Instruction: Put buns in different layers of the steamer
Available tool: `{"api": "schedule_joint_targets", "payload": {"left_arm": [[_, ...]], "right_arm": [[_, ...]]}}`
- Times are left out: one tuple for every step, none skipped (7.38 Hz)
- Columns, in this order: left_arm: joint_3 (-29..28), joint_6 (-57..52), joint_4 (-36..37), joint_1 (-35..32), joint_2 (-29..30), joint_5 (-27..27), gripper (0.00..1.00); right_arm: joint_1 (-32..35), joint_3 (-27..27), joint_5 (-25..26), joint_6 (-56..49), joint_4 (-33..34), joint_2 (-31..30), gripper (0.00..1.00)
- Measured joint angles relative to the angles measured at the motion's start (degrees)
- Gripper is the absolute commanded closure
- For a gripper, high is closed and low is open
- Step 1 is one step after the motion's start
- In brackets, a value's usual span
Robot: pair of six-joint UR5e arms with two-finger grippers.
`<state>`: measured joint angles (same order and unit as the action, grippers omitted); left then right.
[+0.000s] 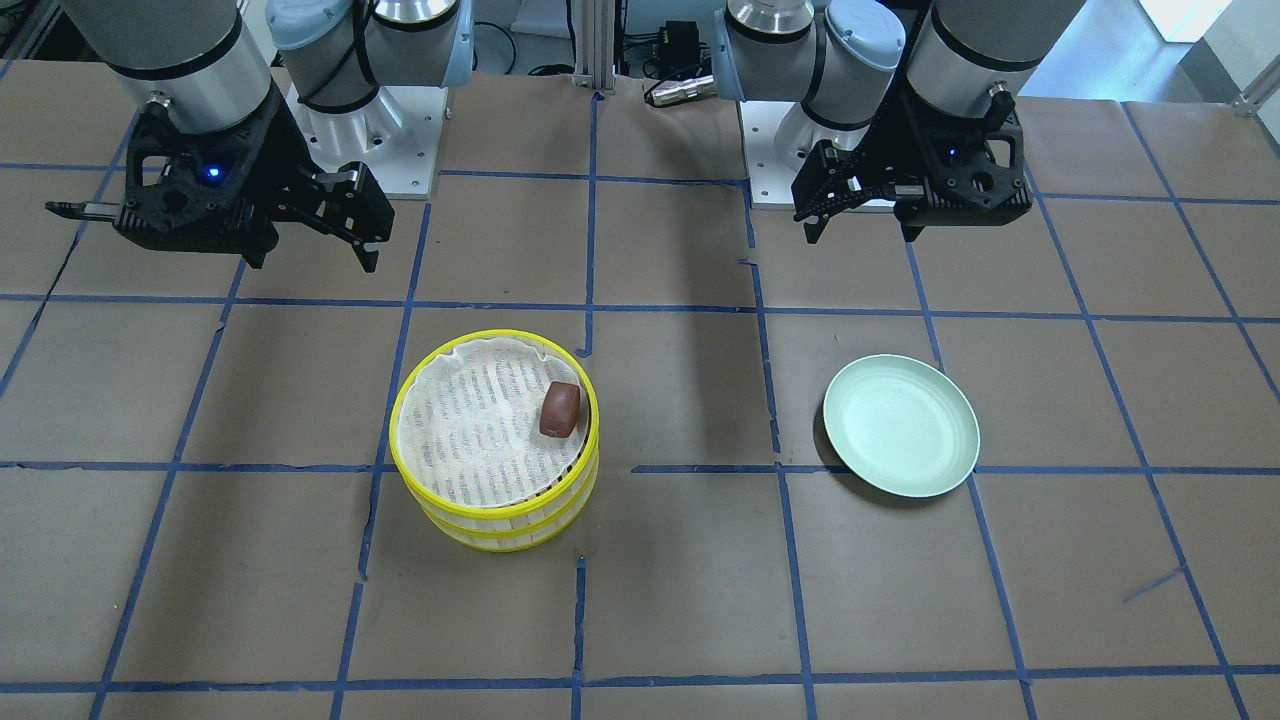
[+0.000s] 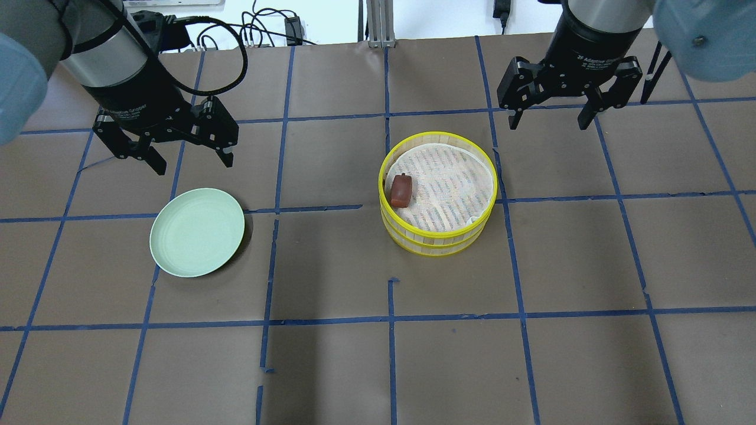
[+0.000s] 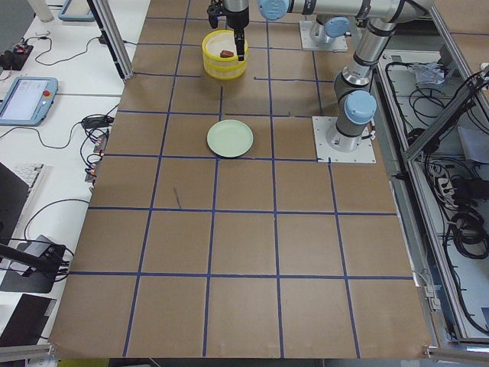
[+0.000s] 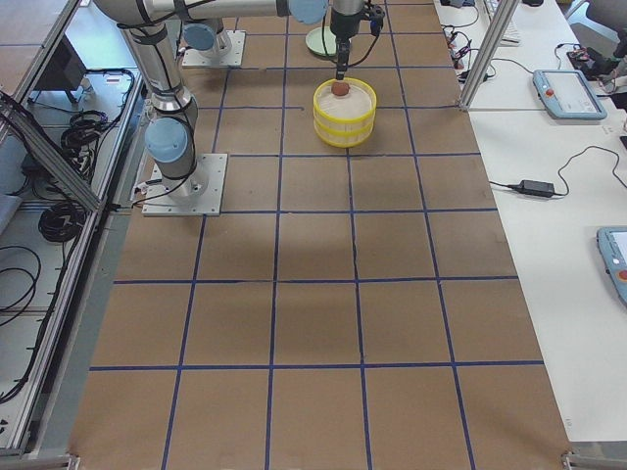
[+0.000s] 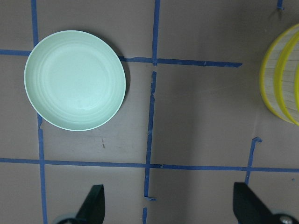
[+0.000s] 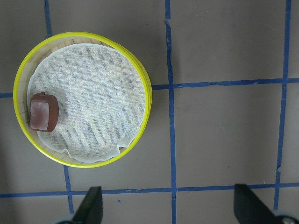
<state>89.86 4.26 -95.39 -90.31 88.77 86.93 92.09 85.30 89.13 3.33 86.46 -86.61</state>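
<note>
Two steamer tiers with yellow rims stand stacked, the upper tier [image 1: 470, 345] on the lower tier [image 1: 510, 538]; the stack also shows from overhead [image 2: 438, 137]. The dark reddish-brown bun [image 1: 560, 409] lies on the upper tier's white cloth near the rim, and shows in the overhead [image 2: 401, 190] and right wrist [image 6: 44, 111] views. The white bun is hidden in every view. My left gripper [image 2: 194, 159] is open and empty, raised beyond the plate. My right gripper [image 2: 548, 121] is open and empty, raised behind and to the right of the stack.
A pale green plate [image 2: 196, 231] lies bare on the left half of the table and shows in the left wrist view [image 5: 74, 80]. Brown paper with blue tape lines covers the table. The arm bases stand at the far side in the front-facing view.
</note>
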Motion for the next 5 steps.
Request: {"api": "schedule_joint_targets", "payload": {"left_arm": [[0.1,1.0,1.9,-1.7,0.7,0.0,0.00],[0.3,1.3,3.6,-3.0,1.2,0.2,0.00],[0.5,1.4,4.4,-3.6,1.5,0.3,0.00],[0.6,1.4,4.7,-3.8,1.5,0.3,0.00],[0.7,1.4,4.8,-3.9,1.6,0.3,0.00]], "right_arm": [[0.0,0.0,0.2,-0.2,-0.1,0.1,0.01],[-0.2,-0.1,0.3,-0.3,-0.1,0.1,0.01],[-0.5,-0.2,0.1,-0.4,0.0,0.1,0.01],[-0.7,-0.4,-0.1,-0.4,0.1,0.1,0.01],[-0.8,-0.5,0.0,-0.3,0.2,0.1,0.01]]}}
